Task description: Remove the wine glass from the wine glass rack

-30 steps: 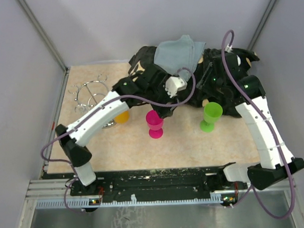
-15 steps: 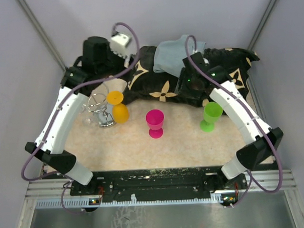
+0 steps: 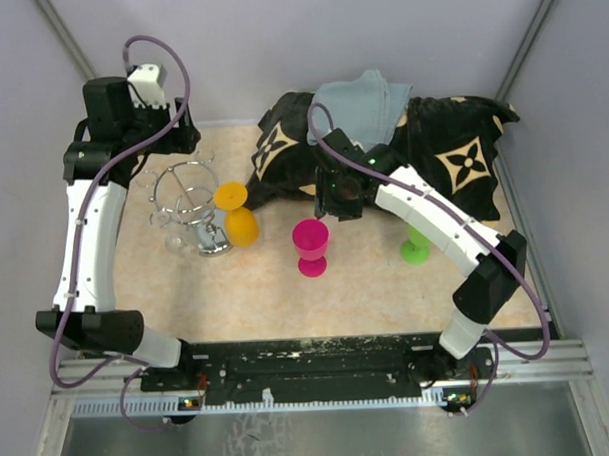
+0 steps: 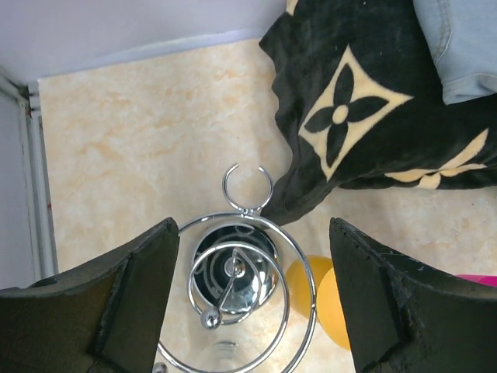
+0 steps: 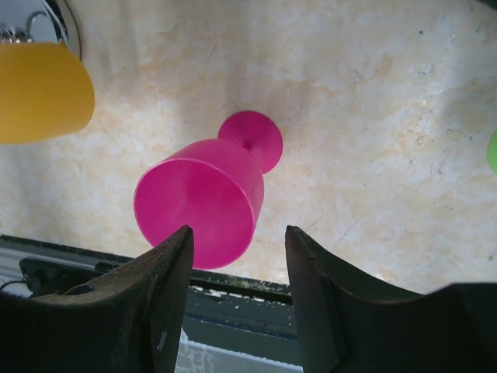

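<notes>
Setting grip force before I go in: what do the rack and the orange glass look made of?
Rack: apparently chrome-plated metal wire, mirror-bright, with reflections in its round base.
Orange glass: probably plastic, opaque with a smooth satin surface and even colour; nothing shows through it.

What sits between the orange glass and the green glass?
The pink glass, standing upright on its foot; the top external view shows it.

- Bare tabletop (image 3: 247,300) along near edge: open passage, left to right.
- Wine glass rack (image 3: 189,204) far left, orange wine glass (image 3: 240,226) just right of it.
- Pink glass (image 3: 311,246) at centre.
- Black cloth (image 3: 462,157) filling far right.
</notes>
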Robot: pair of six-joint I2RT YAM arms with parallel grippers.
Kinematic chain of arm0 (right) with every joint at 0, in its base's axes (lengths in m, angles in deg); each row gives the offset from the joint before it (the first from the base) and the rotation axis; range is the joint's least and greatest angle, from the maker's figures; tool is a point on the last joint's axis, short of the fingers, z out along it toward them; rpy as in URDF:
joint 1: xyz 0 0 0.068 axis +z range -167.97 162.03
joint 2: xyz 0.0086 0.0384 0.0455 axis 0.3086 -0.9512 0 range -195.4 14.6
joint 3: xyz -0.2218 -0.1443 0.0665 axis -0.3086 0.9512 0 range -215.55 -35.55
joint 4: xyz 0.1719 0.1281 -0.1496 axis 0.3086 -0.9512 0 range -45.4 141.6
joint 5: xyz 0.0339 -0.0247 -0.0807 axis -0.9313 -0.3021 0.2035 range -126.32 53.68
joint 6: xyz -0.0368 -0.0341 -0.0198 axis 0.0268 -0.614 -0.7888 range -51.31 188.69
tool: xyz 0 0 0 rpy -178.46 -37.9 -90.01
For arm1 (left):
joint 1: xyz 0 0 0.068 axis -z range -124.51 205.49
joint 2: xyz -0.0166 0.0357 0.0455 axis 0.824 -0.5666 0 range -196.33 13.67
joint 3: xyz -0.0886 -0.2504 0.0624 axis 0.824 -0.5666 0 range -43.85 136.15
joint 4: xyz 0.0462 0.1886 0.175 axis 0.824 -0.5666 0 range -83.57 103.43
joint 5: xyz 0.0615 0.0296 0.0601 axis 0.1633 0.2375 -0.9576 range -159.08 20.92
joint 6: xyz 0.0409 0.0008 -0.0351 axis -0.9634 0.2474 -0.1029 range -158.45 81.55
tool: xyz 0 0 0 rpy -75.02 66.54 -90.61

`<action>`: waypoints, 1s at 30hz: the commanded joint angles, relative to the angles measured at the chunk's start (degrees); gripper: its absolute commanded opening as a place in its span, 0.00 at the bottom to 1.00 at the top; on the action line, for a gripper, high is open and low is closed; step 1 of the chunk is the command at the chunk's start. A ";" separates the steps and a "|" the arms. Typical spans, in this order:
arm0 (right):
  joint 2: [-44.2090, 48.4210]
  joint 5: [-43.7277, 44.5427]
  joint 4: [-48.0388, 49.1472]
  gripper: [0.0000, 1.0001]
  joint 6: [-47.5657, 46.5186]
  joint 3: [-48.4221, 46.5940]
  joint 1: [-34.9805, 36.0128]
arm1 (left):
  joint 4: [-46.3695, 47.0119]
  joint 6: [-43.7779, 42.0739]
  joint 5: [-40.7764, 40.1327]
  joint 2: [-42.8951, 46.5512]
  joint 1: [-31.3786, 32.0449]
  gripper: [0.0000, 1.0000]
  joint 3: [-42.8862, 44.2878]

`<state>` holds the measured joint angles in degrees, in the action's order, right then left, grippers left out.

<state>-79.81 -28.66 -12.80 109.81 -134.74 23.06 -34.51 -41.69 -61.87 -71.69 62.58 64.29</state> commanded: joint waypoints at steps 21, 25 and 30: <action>-5.59 -3.58 3.96 0.00 -1.13 5.76 3.57 | -0.73 1.80 6.93 1.34 -2.17 0.83 -1.02; -5.16 -1.27 1.00 0.00 -1.05 2.19 3.39 | -0.86 1.51 7.00 1.08 -2.16 0.83 -1.06; -2.21 0.84 -2.10 0.00 -1.13 1.80 0.67 | -0.88 1.50 7.32 0.58 -2.13 0.83 -0.70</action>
<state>-85.87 -30.43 -13.07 108.85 -130.57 25.67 -35.30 -40.16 -55.69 -70.47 60.72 61.45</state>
